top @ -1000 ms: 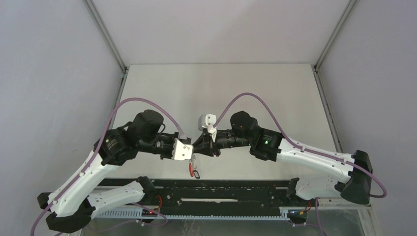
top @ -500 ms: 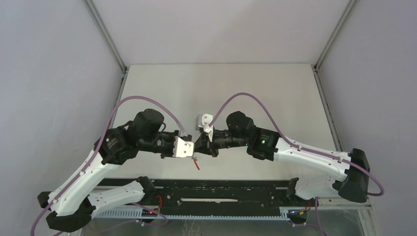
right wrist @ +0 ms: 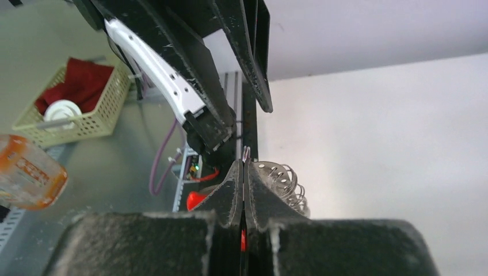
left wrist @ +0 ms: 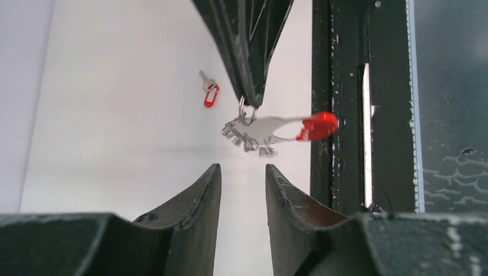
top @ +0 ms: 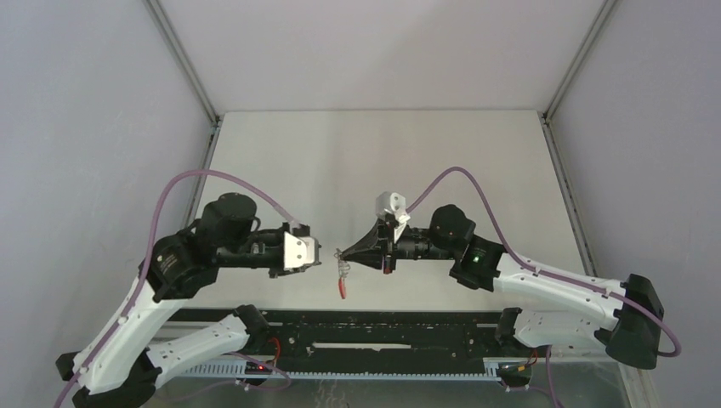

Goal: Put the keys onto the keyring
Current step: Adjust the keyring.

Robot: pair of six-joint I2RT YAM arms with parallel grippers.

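- My right gripper (left wrist: 251, 99) is clenched on the keyring (left wrist: 247, 114), held in mid-air above the table (left wrist: 115, 126), with the keys (left wrist: 250, 135) and red strap (left wrist: 316, 125) dangling beneath. That thin pinch could slip.
- My left gripper (left wrist: 243, 173) is released and empty, just beside the keys. If they swing, its grab could miss.

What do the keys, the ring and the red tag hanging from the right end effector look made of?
The keys: flat silvery metal, bright finish; small rings along the edges. The ring: thin shiny metal wire, by its glint. The red tag: probably glossy plastic, from its highlight and saturated colour; blur leaves it open.
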